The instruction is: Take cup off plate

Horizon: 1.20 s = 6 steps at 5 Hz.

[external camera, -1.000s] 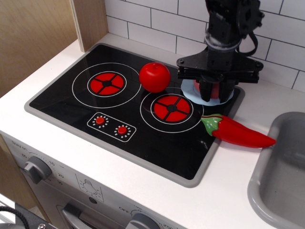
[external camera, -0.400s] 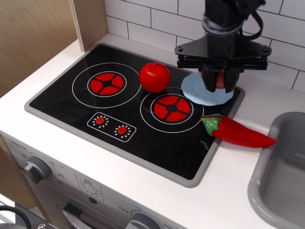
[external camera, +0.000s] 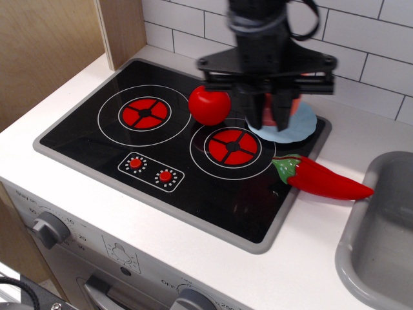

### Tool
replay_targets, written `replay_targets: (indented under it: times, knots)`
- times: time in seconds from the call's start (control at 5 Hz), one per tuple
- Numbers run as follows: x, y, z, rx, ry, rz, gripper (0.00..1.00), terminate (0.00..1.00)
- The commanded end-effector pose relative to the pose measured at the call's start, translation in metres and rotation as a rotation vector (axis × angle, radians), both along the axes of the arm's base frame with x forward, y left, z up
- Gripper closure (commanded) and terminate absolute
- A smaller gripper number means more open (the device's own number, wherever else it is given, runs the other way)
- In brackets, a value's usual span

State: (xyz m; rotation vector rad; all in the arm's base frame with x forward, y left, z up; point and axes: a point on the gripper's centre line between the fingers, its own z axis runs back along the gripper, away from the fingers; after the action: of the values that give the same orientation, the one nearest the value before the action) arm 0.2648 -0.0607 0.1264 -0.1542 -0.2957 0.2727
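My gripper (external camera: pixel 269 120) hangs above the stove's right rear area, over the left edge of the light-blue plate (external camera: pixel 302 124). It is shut on the coral-red cup (external camera: pixel 268 107), which shows as a red strip between the two black fingers. The cup is held up off the plate. Most of the cup is hidden by the fingers. The plate lies flat at the stove's back right corner, partly hidden behind the gripper.
A round red tomato (external camera: pixel 209 104) sits just left of the gripper between the burners. A red chili pepper (external camera: pixel 322 180) lies at the stove's right edge. The black stove top (external camera: pixel 129 152) has two red burners. A grey sink (external camera: pixel 381 226) is at right, a tiled wall behind.
The gripper has risen with the cup, lifting it off the plate, then moved left toward the tomato. More of the plate is uncovered now.
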Motion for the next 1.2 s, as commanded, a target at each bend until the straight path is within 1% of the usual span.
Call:
replay_targets:
  times: [0.0, 0.2, 0.4, 0.6, 0.8, 1.0]
  knots:
    - [-0.034, 0.031, -0.001, 0.021, -0.024, -0.069, 1.0, 0.0]
    - [-0.044, 0.041, -0.013, 0.036, 0.028, -0.062, 1.0, 0.0]
    - [-0.045, 0.046, -0.033, 0.073, 0.046, -0.056, 1.0, 0.0]
    - [-0.044, 0.043, -0.049, 0.09, 0.059, -0.071, 1.0, 0.0]
    - [-0.052, 0.031, -0.06, 0.101, 0.083, -0.109, 1.0, 0.0]
    - [-0.053, 0.026, -0.063, 0.11, 0.078, -0.111, 0.0, 0.0]
